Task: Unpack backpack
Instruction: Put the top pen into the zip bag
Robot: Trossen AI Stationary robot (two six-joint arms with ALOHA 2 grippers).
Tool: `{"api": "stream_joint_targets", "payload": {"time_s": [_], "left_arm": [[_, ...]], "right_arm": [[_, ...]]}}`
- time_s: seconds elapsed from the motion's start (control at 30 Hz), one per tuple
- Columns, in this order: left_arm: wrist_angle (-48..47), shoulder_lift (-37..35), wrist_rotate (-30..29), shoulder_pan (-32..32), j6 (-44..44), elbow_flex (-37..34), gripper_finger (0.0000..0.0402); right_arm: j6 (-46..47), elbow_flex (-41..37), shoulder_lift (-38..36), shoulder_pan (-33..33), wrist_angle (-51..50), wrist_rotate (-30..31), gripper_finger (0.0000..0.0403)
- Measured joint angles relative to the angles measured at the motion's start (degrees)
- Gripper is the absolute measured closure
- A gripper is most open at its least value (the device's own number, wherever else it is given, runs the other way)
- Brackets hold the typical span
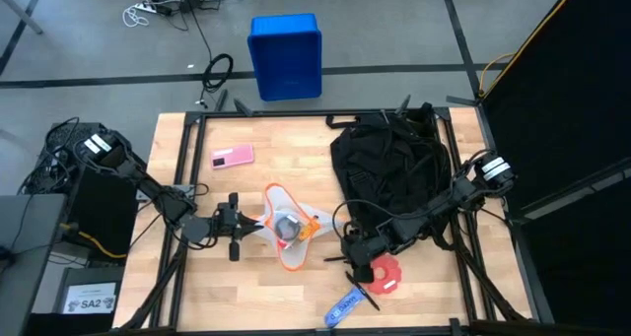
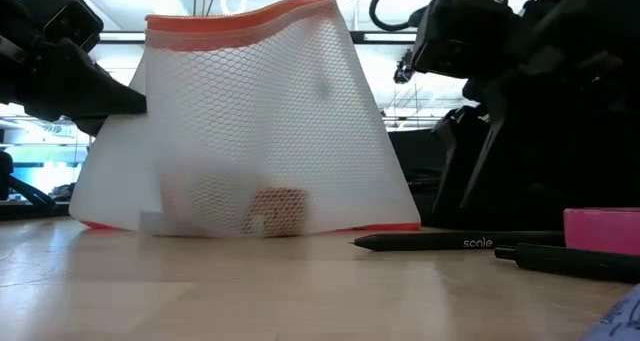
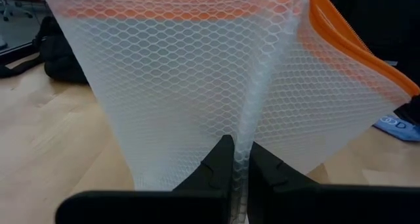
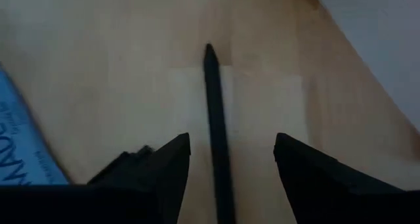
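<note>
High view first: the big black soft fabric backpack (image 1: 389,168) sits slumped on the right half of the pale wooden table (image 1: 296,297), all floppy folds and dangling straps. Mid-table there's a white honeycomb-mesh pouch with an orange zipper edge (image 1: 286,223), see-through enough to spot a greyish roundish lump inside. A flat pink rectangular item (image 1: 232,157) lies further back, a red flat round-ish piece (image 1: 385,273) and a blue printed packet (image 1: 344,305) sit near the front edge. A blue plastic crate (image 1: 286,55) is on the floor beyond the table.

The left gripper (image 3: 239,159) is pinched completely shut on a fold of that mesh pouch; you can see the netting bunched up between its dark fingers, with the pouch standing up like a tent in the low view.

The right gripper (image 4: 226,155) is down near the front of the table, just in front of the backpack, fingers partly spread on either side of a slim black pen (image 4: 215,119) lying on the wood. The pads aren't touching it.
</note>
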Motion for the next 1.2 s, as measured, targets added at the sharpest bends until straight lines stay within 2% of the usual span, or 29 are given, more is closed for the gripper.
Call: {"api": "stream_joint_targets", "payload": {"time_s": [0.1,0.23,0.6,0.87,1.03,1.2], "left_arm": [[-0.02,0.0,0.0,0.0,-0.07,0.0,0.0402],[-0.07,0.0,-0.02,0.0,-0.12,0.0,0.0402],[-0.08,0.0,-0.02,0.0,-0.73,0.0,0.0402],[-0.35,0.0,0.28,0.0,-1.21,-0.02,0.0402],[-0.2,-0.01,0.33,0.0,-1.25,-0.02,0.0402],[-0.17,0.0,0.37,0.0,-1.28,-0.02,0.0402]], "right_arm": [[0.86,0.0,0.0,0.29,-1.79,2.47,0.0217],[2.43,0.0,0.0,0.27,-3.53,2.36,0.0227],[2.71,0.0,0.0,0.54,0.32,-3.52,0.021],[4.63,0.38,5.04,1.07,-3.19,0.67,0.0217],[3.74,0.46,5.77,0.57,-2.73,1.08,0.0258],[-0.32,0.29,5.61,-0.14,-1.04,1.04,0.0352]]}}
